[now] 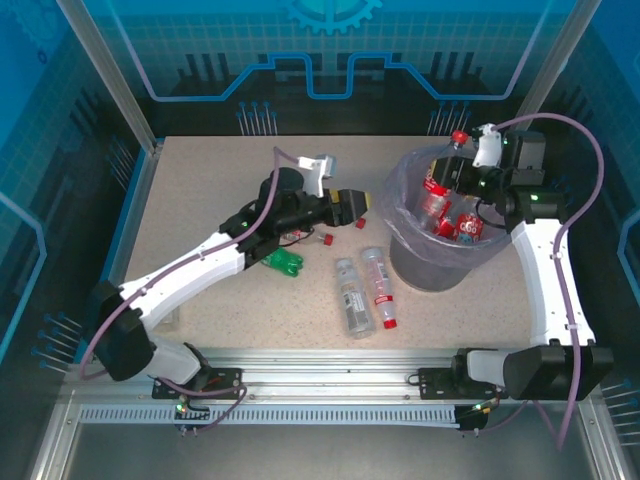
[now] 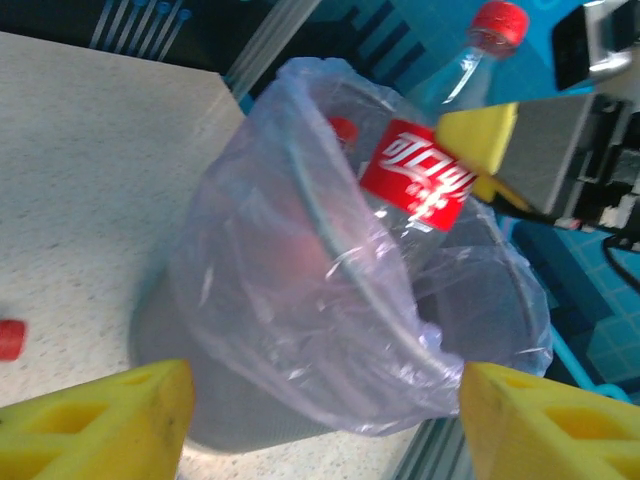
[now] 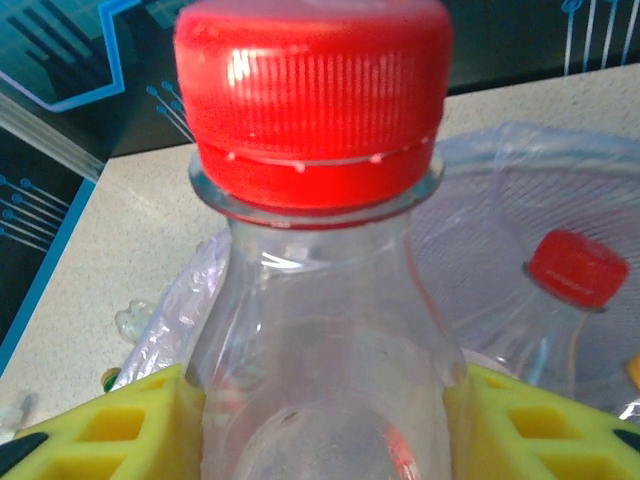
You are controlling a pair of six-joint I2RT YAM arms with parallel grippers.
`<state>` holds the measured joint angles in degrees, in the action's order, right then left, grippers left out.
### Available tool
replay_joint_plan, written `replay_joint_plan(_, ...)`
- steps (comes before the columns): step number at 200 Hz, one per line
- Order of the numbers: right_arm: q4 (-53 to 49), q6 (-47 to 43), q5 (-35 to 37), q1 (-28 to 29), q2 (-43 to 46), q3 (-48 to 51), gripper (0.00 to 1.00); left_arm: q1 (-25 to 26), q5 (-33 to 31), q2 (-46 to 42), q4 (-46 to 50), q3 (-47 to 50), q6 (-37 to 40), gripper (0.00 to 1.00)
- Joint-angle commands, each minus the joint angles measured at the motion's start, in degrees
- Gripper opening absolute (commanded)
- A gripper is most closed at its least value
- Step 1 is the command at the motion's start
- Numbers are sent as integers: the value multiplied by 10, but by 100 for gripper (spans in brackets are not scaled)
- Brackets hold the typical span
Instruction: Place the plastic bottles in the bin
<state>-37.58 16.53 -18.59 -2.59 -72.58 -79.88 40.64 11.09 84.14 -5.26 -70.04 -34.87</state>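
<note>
The bin (image 1: 432, 268), lined with a lavender bag, stands at the right with several red-labelled plastic bottles (image 1: 452, 215) inside. My right gripper (image 1: 462, 170) is over its far rim, shut on a clear red-capped bottle (image 3: 315, 250) held upright, a yellow finger (image 3: 130, 425) on each side. In the left wrist view that bottle (image 2: 420, 185) hangs above the bin (image 2: 300, 290). My left gripper (image 1: 352, 205) is just left of the bin, open, and its fingers (image 2: 100, 425) have nothing between them. Two clear bottles (image 1: 352, 297) (image 1: 379, 286) lie in front of the bin, and a green one (image 1: 283, 262) lies under the left arm.
A red cap and a red-capped bottle lie on the table near the left gripper. One cap (image 2: 10, 340) sits at the left edge of the left wrist view. A metal rail (image 1: 330, 355) runs along the table's near edge.
</note>
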Motion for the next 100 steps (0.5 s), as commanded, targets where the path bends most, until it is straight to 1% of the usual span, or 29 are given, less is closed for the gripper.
replay_joint_plan(1, 11, -13, -4, 15, -15, 20, 52, 14, 33, 53, -34, -32, -14, 66)
replay_joint_plan(41, 8, -23, 11, 19, -35, 53, 52, 23, 59, 121, -49, -84, -29, 65)
replay_joint_plan(64, 2, -36, 28, 30, -50, 67, 52, 28, 38, 140, -11, -102, -30, 64)
replay_joint_plan(100, -20, -58, 68, 55, -76, 75, 52, 30, 37, 158, -16, -109, -37, 62)
